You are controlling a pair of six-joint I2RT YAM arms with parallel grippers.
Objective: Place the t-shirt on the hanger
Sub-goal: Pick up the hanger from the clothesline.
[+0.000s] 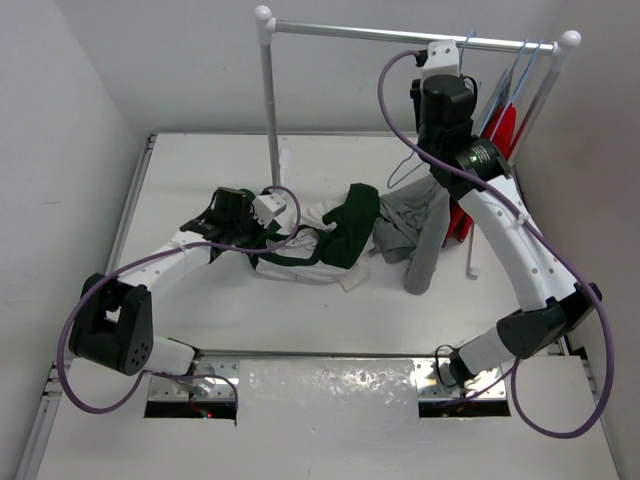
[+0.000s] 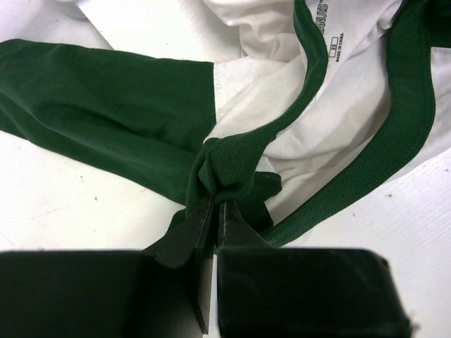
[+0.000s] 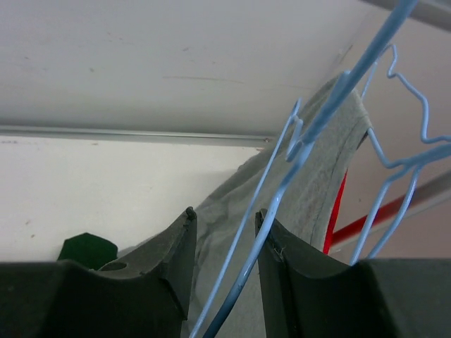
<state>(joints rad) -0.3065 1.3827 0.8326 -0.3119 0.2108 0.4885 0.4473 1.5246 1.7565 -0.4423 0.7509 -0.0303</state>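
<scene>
We find the left hand (image 2: 215, 204) pressed together low over the bench (image 1: 200, 170). Its two fingertips pinch a bunched fold of the dark green collar band of the cream-white t-shirt with dark green sleeves (image 2: 246, 105). The t-shirt lies crumpled on the bench, spreading ahead of that hand and to its right. One green sleeve stretches away to the left of the fingertips. The neck opening, with its printed label, lies ahead and to the right; the label's print is too small for us to read in full.

The right hand (image 3: 224, 239) is up off the bench, at the top bar of the tall white clothes rail (image 1: 268, 90). Its fingers stand partly apart, and the thin pale-blue wire hanger (image 3: 304, 144) runs up through the gap between them. One strand lies close against the inner face of the right-side finger. The other finger is against the wire too, so we record a pinch.

A plain grey shirt (image 3: 324, 190) hangs just beyond the fingertips, behind the wire; we cannot tell whether it sits on this same hanger. A second pale-blue hanger (image 3: 405, 169) and a red shirt (image 3: 337, 211) show to the right of the hand. The t-shirt and the hanger are well apart.
</scene>
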